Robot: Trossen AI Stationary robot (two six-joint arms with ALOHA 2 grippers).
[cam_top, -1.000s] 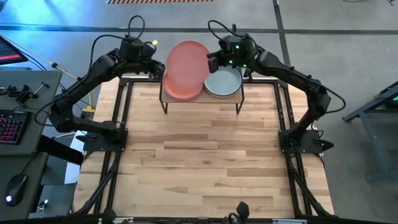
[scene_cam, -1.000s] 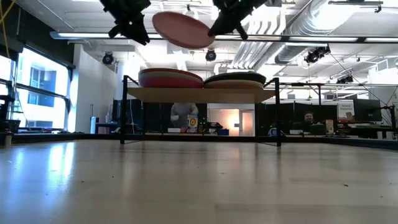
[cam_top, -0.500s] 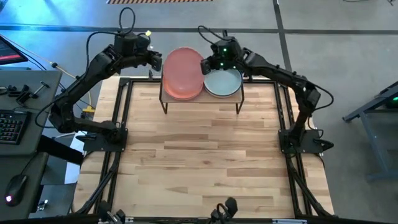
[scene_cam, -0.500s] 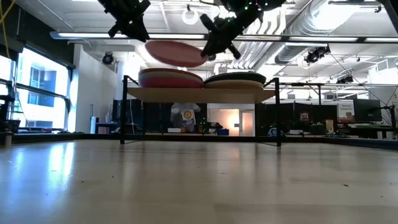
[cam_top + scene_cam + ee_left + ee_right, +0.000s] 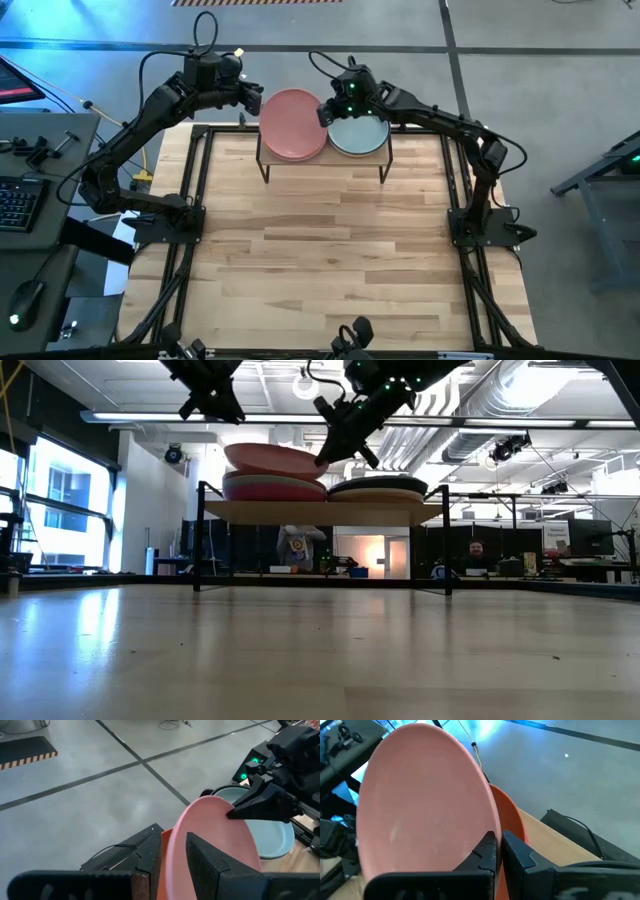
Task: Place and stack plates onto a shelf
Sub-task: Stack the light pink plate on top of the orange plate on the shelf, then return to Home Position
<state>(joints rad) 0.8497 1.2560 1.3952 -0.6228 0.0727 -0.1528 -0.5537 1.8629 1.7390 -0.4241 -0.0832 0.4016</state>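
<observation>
Seen from above, the left gripper (image 5: pixel 254 98) sits in the upper left of the frame, its two dark fingers parted and clear of the left rim of a round matte pink plate (image 5: pixel 294 122). That plate lies over the left-hand stack on the small low shelf with a light wooden top and thin black metal legs (image 5: pixel 322 158), at upper centre of the frame by the far edge of the large butcher-block table (image 5: pixel 320 250). In the low view the pink plate (image 5: pixel 272 460) tilts slightly, resting on a stack whose upper plates look magenta (image 5: pixel 272 489). Just right of centre, the right gripper (image 5: pixel 324 112) pinches the plate's right rim, fingers closed tight on it. Beside it to the right, a pale grey-green round plate (image 5: pixel 362 135) tops the second stack. In the right wrist view a terracotta orange plate (image 5: pixel 512 827) shows just under the pink one.
</observation>
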